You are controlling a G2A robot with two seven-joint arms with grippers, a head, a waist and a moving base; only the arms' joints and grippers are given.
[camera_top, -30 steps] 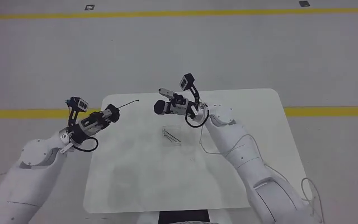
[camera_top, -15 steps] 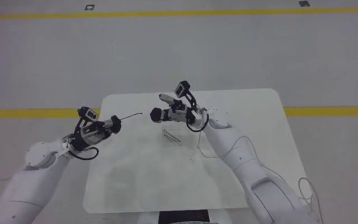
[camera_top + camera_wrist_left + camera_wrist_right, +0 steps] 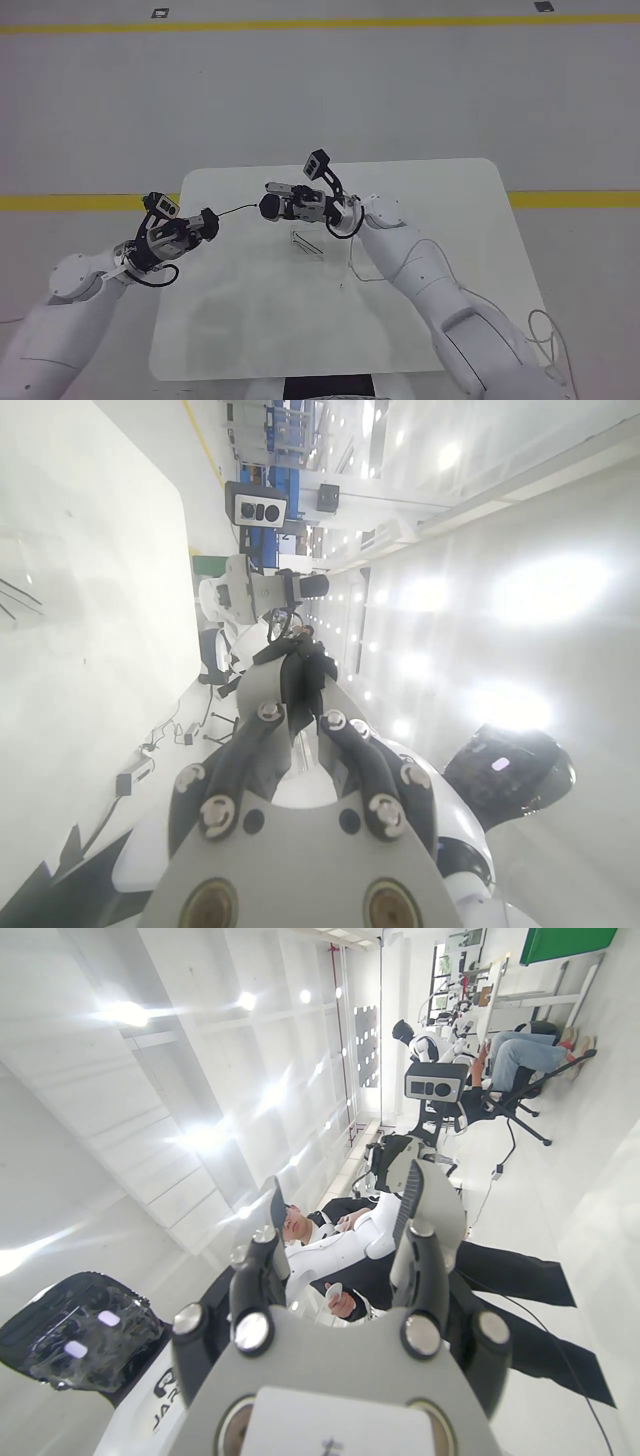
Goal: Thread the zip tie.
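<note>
Zip tie (image 3: 232, 210), clamped in left hand (image 3: 210, 222), points at parted right hand (image 3: 266, 205) near far table (image 3: 450, 200) edge.

You have 1 thin black zip tie (image 3: 235, 210), pinched at 1 end in the left gripper (image 3: 208, 222). It is held nearly level above the far left part of the table (image 3: 440, 300). Its free tip points at the right gripper (image 3: 265, 204) and ends just beside it; contact can't be told.

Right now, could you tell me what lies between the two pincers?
In the top view, the black zip tie: held in the left pincer, its tip pointing toward the open right pincer.
</note>
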